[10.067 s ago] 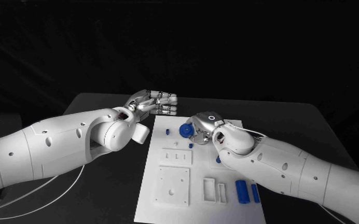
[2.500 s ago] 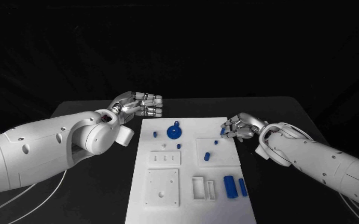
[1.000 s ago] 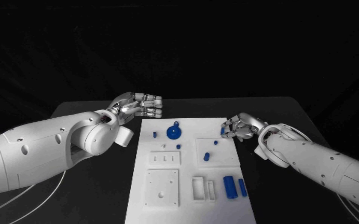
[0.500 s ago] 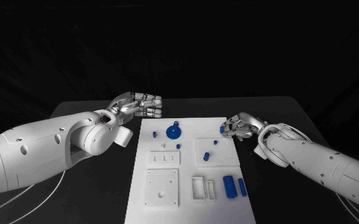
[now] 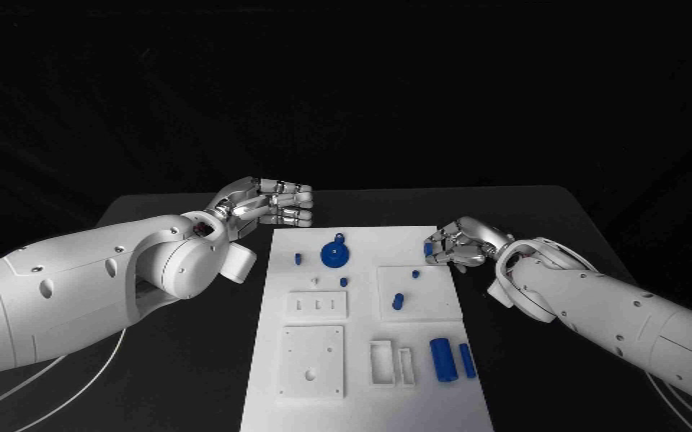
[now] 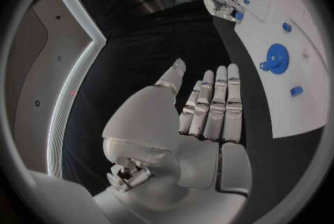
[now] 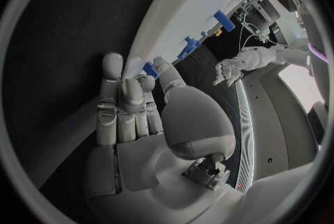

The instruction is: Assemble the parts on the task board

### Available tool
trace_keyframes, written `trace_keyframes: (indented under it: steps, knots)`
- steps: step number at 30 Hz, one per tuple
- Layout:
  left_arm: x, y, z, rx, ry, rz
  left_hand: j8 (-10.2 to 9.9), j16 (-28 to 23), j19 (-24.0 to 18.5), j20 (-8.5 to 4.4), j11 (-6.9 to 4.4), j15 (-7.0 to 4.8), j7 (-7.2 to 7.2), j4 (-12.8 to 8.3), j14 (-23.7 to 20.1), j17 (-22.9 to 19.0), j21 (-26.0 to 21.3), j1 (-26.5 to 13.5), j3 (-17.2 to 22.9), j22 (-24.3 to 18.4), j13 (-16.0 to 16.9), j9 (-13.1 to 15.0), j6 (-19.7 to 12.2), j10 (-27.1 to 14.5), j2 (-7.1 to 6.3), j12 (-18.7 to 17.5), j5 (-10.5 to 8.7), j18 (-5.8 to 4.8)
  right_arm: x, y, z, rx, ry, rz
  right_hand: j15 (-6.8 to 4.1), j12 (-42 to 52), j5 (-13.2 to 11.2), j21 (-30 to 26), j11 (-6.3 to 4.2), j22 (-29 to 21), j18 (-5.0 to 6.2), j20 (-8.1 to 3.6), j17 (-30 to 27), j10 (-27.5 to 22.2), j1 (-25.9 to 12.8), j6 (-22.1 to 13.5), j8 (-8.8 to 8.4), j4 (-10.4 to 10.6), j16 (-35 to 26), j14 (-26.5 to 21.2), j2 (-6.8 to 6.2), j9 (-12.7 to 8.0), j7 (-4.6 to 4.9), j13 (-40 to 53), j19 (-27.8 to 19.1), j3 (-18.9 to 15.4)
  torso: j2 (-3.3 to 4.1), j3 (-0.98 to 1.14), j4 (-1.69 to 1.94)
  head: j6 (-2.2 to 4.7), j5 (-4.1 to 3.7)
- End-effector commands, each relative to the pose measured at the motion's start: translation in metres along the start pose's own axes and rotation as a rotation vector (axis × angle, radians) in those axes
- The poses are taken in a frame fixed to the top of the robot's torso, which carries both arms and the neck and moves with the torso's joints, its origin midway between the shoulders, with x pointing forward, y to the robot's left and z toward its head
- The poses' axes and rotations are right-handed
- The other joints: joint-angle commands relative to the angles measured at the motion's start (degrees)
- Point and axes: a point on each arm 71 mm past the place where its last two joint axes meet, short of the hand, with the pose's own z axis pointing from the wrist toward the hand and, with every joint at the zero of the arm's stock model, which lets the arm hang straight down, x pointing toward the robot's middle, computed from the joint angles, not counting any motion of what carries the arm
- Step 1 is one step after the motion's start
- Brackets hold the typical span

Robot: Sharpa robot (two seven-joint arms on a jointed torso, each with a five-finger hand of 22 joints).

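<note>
The white task board (image 5: 364, 404) lies in the middle of the black table. On it are a blue gear (image 5: 335, 250), small blue pegs (image 5: 398, 302) and two blue cylinders (image 5: 444, 360) near the front right. My right hand (image 5: 462, 244) sits at the board's right edge and pinches a small blue part (image 7: 149, 70) between thumb and fingertips. That part (image 5: 430, 249) stands on the board just inside the edge. My left hand (image 5: 271, 202) hangs above the table off the board's far left corner, fingers side by side, thumb apart, holding nothing. The gear (image 6: 277, 59) lies beyond its fingertips.
Raised white blocks with holes and slots (image 5: 315, 360) stand on the near half of the board. Black table (image 5: 188, 352) runs on both sides of the board. My left forearm (image 5: 101, 282) covers the table's left part, and my right forearm (image 5: 606, 312) crosses its right part.
My right hand has moved from over the middle of the board out to its right edge. The left hand and the parts on the board have stayed put.
</note>
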Motion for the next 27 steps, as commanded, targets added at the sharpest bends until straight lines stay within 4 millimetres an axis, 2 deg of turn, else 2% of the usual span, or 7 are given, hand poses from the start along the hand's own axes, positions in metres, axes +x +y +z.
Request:
trace_keyframes:
  steps: [1,7,13,18,24,25,27]
  knots:
    - [0.0023,-0.0008,0.0002,0.006,0.023,0.001,-0.18,0.16,-0.22,0.06,0.09,0.13,0.02,-0.28,-0.09,0.04,-0.04,0.38,0.03,-0.01,0.08,-0.06,-0.75,-0.57,0.07,0.04,0.20,-0.41,0.0062,-0.0018,-0.0008,0.007,0.036,0.005,0.05,-0.23,-0.33,-0.07,0.03,0.98,0.37,0.12,-0.13,-0.24,0.01,-0.77,0.15,0.13,-0.13,0.19,-0.62,0.04,0.15,-0.12,2.01,-0.68,-0.01,0.03,-0.01,0.01,0.03]
    - [0.0024,-0.0007,0.0003,0.005,0.024,0.000,-0.17,0.18,-0.20,0.06,0.13,0.13,0.04,-0.26,-0.07,0.05,-0.02,0.35,0.00,0.00,0.08,-0.06,-0.92,-0.70,0.07,0.05,0.18,-0.40,0.0063,-0.0024,-0.0006,0.009,0.038,0.006,0.06,-0.11,-0.37,0.00,0.01,1.05,0.43,0.16,-0.10,-0.22,0.55,-0.70,0.15,0.42,-0.06,0.23,-0.34,0.05,0.13,-0.05,2.05,-1.14,0.01,0.04,0.02,-0.02,0.00]
    - [0.0024,-0.0006,0.0004,0.004,0.025,0.000,-0.17,0.18,-0.20,0.06,0.13,0.13,0.04,-0.26,-0.07,0.05,-0.02,0.35,0.00,0.00,0.08,-0.06,-0.92,-0.70,0.07,0.05,0.18,-0.40,0.0064,-0.0026,-0.0005,0.009,0.038,0.006,-0.02,-0.03,-1.09,0.26,-0.10,1.20,0.41,0.09,-0.03,-0.16,0.84,0.27,0.10,-0.15,0.05,0.27,0.48,0.02,-0.03,0.03,2.07,-0.02,0.00,0.04,-0.02,-0.04,-0.02]
    - [0.0027,-0.0005,0.0005,0.003,0.027,0.000,-0.15,0.21,-0.18,0.06,0.12,0.12,0.03,-0.17,-0.03,0.05,-0.01,0.32,-0.03,0.00,0.08,-0.06,-0.89,-0.68,0.14,0.07,0.19,-0.39,0.0064,-0.0023,-0.0003,0.007,0.036,0.006,-0.19,0.23,-4.80,0.60,-0.36,1.34,0.27,-0.04,0.08,-0.03,1.14,2.14,0.13,-0.68,0.17,0.34,1.54,0.08,-0.42,0.28,2.07,2.95,-0.01,0.04,-0.04,-0.04,-0.02]
    - [0.0026,-0.0005,0.0004,0.002,0.027,0.000,-0.15,0.21,-0.18,0.06,0.12,0.12,0.03,-0.17,-0.03,0.05,-0.01,0.32,-0.03,0.00,0.08,-0.06,-0.89,-0.68,0.14,0.07,0.19,-0.39,0.0060,-0.0026,-0.0002,0.006,0.030,0.005,-0.44,0.53,-7.48,1.13,-0.73,1.48,-0.03,-0.32,0.30,0.23,1.07,4.61,0.14,-0.67,0.39,0.47,1.79,0.13,-1.05,0.63,2.13,6.55,-0.01,0.03,0.00,-0.10,-0.07]
    - [0.0026,-0.0005,0.0004,0.002,0.027,0.000,-0.15,0.21,-0.18,0.06,0.12,0.12,0.03,-0.17,-0.03,0.05,-0.01,0.32,-0.03,0.00,0.08,-0.06,-0.89,-0.68,0.14,0.07,0.19,-0.39,0.0059,-0.0026,-0.0001,0.006,0.028,0.004,-0.51,0.54,-7.81,1.28,-0.79,1.49,-0.20,-0.45,0.37,0.32,0.55,4.87,0.11,-0.52,0.40,0.51,1.32,0.07,-1.11,0.73,2.13,8.19,0.00,0.02,-0.01,-0.15,-0.08]
    - [0.0026,-0.0004,0.0004,0.002,0.027,0.000,-0.15,0.21,-0.18,0.06,0.12,0.12,0.03,-0.17,-0.03,0.05,-0.01,0.32,-0.03,0.00,0.08,-0.06,-0.89,-0.68,0.14,0.07,0.19,-0.39,0.0059,-0.0025,0.0001,0.006,0.025,0.004,-0.56,0.64,-8.16,1.48,-0.88,1.52,-0.25,-0.48,0.44,0.43,0.40,5.55,0.15,-0.44,0.44,0.55,1.36,0.15,-1.30,0.87,2.14,9.12,0.01,0.02,-0.01,-0.14,-0.06]
